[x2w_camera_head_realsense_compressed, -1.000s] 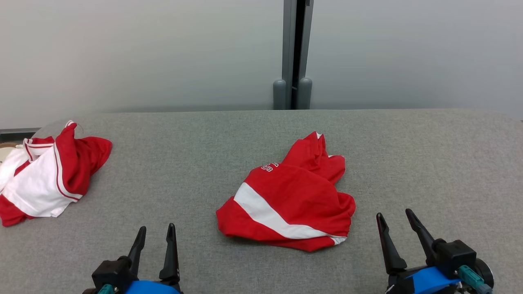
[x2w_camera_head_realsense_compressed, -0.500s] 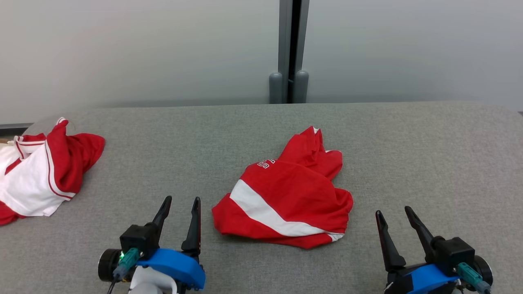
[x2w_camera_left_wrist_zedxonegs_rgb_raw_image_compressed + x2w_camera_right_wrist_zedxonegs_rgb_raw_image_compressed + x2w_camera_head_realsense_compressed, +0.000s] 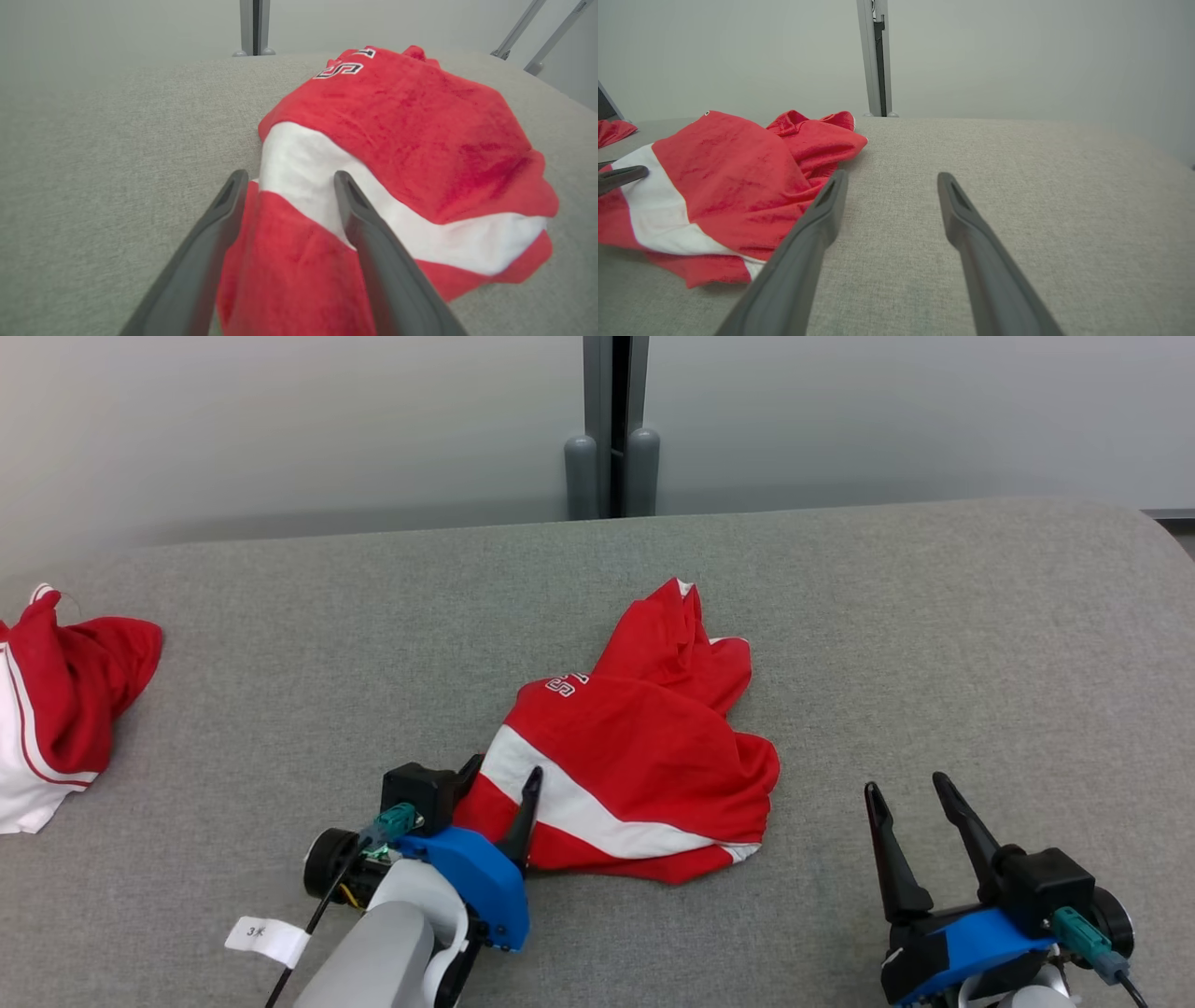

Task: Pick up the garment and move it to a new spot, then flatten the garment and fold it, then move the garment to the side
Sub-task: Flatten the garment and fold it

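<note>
Zero of three steps complete. Judged status: opening of step one, approach to the pick.

Location of garment [image 3: 644, 756]: middle of grey padded table [image 3: 934, 616]. Crumpled in a heap, red with a white band, lettering on the far side of the top. Not lifted, not flattened, not folded.

Left gripper [image 3: 502, 770]: released, jaws wide. Straddles the near-left corner of the heap. In the left wrist view: one finger [image 3: 219, 224] beside the cloth edge over bare table, second finger [image 3: 355, 219] over the white band. Grasps nothing yet. Contact between fingertips and cloth: not determinable.

Right gripper [image 3: 905, 784]: released, jaws wide, empty. Hovers over bare table to the right of the heap, near but apart.

Second red-and-white garment [image 3: 56, 709]: far left edge of table, well apart from the heap. Plays no part in the present grasp.

Remaining, in order:
1. Close left jaws on the corner, lift, carry to a new spot.
2. Spread flat; likely calls for both grippers, owing to several overlapping layers.
3. Fold.
4. Shift the folded garment to the side.

Caution: risk of pinching a single layer only, with the bulk dragging across the table. Check for cloth between both fingers before lifting. Keep right gripper clear of the heap during the lift.
</note>
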`<state>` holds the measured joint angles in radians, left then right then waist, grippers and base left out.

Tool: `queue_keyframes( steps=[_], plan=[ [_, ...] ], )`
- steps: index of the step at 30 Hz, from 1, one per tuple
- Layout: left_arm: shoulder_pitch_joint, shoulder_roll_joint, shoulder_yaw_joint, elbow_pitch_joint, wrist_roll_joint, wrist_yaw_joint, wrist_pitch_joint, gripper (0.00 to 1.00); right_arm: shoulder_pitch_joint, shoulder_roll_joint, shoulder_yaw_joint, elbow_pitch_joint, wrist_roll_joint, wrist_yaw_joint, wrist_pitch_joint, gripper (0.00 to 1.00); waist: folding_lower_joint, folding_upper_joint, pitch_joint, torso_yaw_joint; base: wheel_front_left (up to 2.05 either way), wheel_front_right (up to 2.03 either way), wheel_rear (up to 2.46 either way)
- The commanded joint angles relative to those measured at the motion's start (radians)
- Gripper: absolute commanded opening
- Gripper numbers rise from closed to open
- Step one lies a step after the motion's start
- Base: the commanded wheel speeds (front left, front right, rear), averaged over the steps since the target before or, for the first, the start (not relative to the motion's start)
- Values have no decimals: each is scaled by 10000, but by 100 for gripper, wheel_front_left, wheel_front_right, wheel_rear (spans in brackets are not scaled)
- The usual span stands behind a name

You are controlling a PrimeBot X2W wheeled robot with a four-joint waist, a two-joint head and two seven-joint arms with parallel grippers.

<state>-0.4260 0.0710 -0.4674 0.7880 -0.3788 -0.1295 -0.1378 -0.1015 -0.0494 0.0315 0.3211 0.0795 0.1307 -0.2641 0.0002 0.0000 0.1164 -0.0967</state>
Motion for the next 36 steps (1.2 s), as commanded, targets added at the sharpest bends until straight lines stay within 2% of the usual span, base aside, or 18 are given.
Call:
queue_keyframes(
  steps=[1, 3, 7, 8, 9, 10, 13, 18, 22, 25, 28, 33, 34, 35, 36],
  plan=[
    [-179, -13, -195, 9, -299, -13, 10, 100, -129, -19, -52, -39, -91, 1, -7, 100, -2, 0, 53, 14, 0, 0, 0],
    [-316, -19, -595, 69, -759, -13, 130, 100, -159, -17, -94, -39, -114, 1, -6, 100, -2, 0, 120, 17, 0, 0, 0],
    [-640, 224, -1159, 545, -1008, -11, 245, 100, -196, -19, -39, 4, -80, 1, -6, 100, -2, 0, 191, -40, 0, 0, 0],
    [-704, 188, -1206, 647, -1118, -11, 197, 67, -222, -19, -24, -3, -58, 1, -6, 100, -2, 0, 203, -52, 0, 0, 0],
    [-768, 163, -1238, 714, -1207, -11, 113, 22, -245, -19, -21, -18, -38, 1, -6, 100, -2, 0, 214, -59, 0, 0, 0],
    [-851, 157, -1249, 753, -1261, -11, -16, 0, -259, -19, -30, -31, -33, 1, -6, 100, -2, 0, 227, -58, 0, 0, 0],
    [-1057, 193, -1114, 968, -1280, 77, -534, 0, -262, -19, -87, -56, -70, 1, -6, 100, -2, 0, 243, -24, 0, 0, 0],
    [-1417, 395, -1104, 987, -791, 807, -1116, 0, -168, -19, -219, -35, -135, 1, -6, 100, -2, 0, 200, 108, 0, 0, 0],
    [-1397, 564, -1595, 790, -6, 1209, -1228, 0, -133, -19, -191, -25, -91, 1, -6, 100, -2, 0, 152, 230, 0, 0, 0],
    [-1102, 405, -2166, 609, 496, 1201, -1260, 0, -109, -19, -167, -1, -53, 1, -6, 100, -2, 0, 136, 291, 0, 0, 0],
    [-858, 147, -2671, 550, 719, 997, -1264, 0, -131, -19, -133, 28, -36, 1, -6, 100, -2, 0, 151, 281, 0, 0, 0],
    [-503, -154, -3530, 753, 726, 776, -1150, 0, -257, -19, -133, 72, -6, 1, -6, 100, -2, 0, 218, 96, 0, 0, 0],
    [-451, -191, -3819, 773, 651, 693, -1119, 7, -269, -19, -165, 68, -9, 1, -6, 100, -2, 0, 245, 39, 0, 0, 0],
    [-398, -205, -3954, 625, 486, 664, -1114, 36, -269, -19, -174, 71, -11, 1, -6, 100, -2, 0, 254, 15, 0, 0, 0],
    [-346, -211, -4082, 475, 329, 622, -1105, 75, -268, -19, -188, 75, -12, 1, -6, 100, -2, 0, 261, 0, 0, 0, 0]
  ],
)
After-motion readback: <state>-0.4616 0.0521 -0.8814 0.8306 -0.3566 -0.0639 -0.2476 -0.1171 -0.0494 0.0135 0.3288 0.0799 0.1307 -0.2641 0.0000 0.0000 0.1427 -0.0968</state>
